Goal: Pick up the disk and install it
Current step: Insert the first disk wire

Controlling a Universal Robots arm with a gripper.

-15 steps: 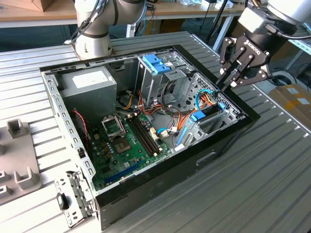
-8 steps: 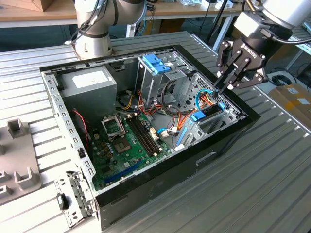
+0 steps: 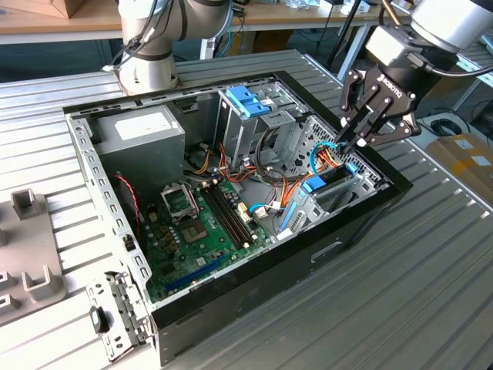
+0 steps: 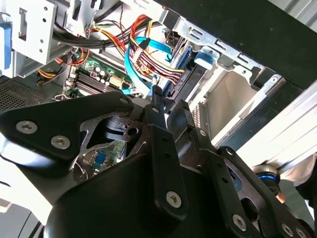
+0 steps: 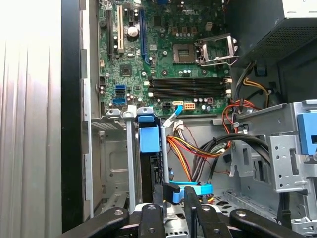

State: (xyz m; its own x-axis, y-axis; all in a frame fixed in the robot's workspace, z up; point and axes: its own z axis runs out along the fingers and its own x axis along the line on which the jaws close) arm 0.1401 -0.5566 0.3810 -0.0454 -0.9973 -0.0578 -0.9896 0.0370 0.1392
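Observation:
The disk (image 3: 322, 183) stands on edge inside the drive bay at the exterior view's right end of the open computer case, with the blue edge of its carrier frame showing. In the first wrist view, the same blue frame edge of the disk (image 5: 149, 138) tops a dark slab between the bay's metal walls. My gripper (image 3: 359, 143) hangs just above and behind that bay, its tips close to the blue and orange cables. The gripper (image 5: 172, 192) is open by a narrow gap and holds nothing; blue cable shows through the gap. In the second wrist view, the gripper (image 4: 168, 99) points at the cable bundle.
The black case wall (image 3: 362, 220) runs beside the bay. A grey power supply box (image 3: 139, 131) sits at the far left, the green motherboard (image 3: 204, 227) in the middle. A metal cage with a blue latch (image 3: 248, 100) stands behind. Loose cables (image 3: 327, 154) crowd the bay.

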